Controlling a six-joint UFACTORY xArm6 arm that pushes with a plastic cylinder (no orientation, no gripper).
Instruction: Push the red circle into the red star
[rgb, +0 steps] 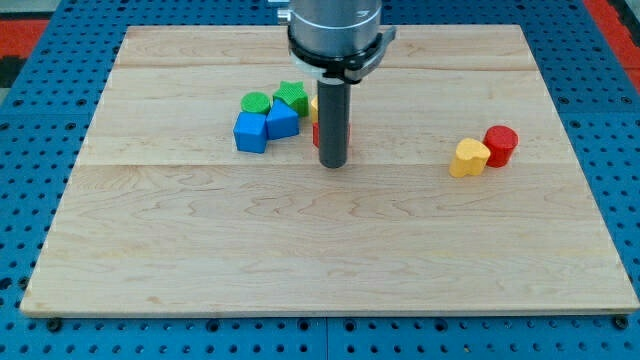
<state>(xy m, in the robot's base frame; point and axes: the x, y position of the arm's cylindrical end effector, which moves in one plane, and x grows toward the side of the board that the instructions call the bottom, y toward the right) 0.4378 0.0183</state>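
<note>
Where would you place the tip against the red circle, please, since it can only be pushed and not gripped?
Put my tip on the red circle's right-hand face, the side away from the red block half hidden behind the rod. That block, probably the star, lies far to the view's left. The yellow block touches the circle's lower left, so it would likely be shoved along.

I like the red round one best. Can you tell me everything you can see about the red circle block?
The red circle block is a small, chunky cylinder, glossy like painted wood or plastic, standing with its flat round face up. It sits on the pale wooden board at the view's right, touching the yellow block at its lower left. My tip is far off to the view's left, near the other blocks.
</note>
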